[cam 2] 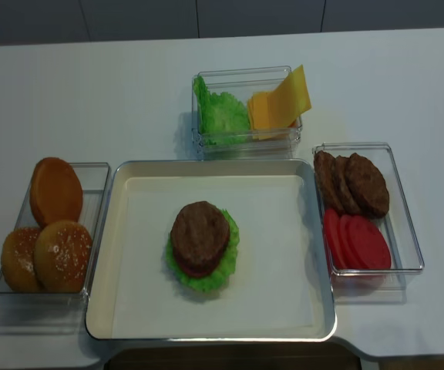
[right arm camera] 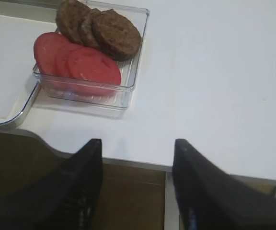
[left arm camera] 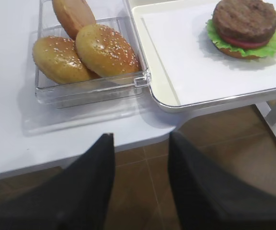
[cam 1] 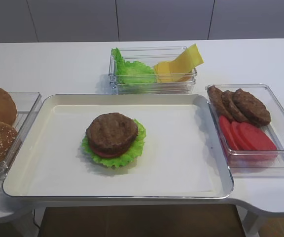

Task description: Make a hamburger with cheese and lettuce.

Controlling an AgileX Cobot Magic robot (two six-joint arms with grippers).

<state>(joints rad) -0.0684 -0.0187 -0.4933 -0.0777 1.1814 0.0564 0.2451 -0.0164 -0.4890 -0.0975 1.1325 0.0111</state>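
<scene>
Left gripper [left arm camera: 140,184]: nearest your left wrist camera, you see its two dark fingers partly open with nothing between them, hanging past the table edge over the brown floor.
Right gripper [right arm camera: 135,184]: your right wrist view shows the same, jaws about half open and empty, off the near edge of the white table [right arm camera: 214,81].
Bun box [left arm camera: 87,88]: ahead of your left jaws and a little to their left, a clear box with three tan bun halves [left arm camera: 107,50], two of them seeded.
Tray [left arm camera: 176,103]: ahead and to the right of your left jaws, its rounded corner just beside the bun box.
Hamburger [cam 2: 200,247]: far ahead-right of your left jaws, near the tray's middle; a dark patty tops a red slice on a ruffled green leaf, and a tan layer shows beneath the leaf in your left wrist view.
Patty and tomato box [right arm camera: 128,79]: ahead and to the left of your right jaws, with three overlapping brown patties [right arm camera: 116,33] at the far end and three red slices [right arm camera: 87,64] nearer you.
Cheese [cam 2: 284,100]: beyond the tray in a clear box, yellow slices leaning up over its right rim, well away from both jaws.
Lettuce [cam 2: 222,116]: in that same box, on its left side, beside the cheese.
</scene>
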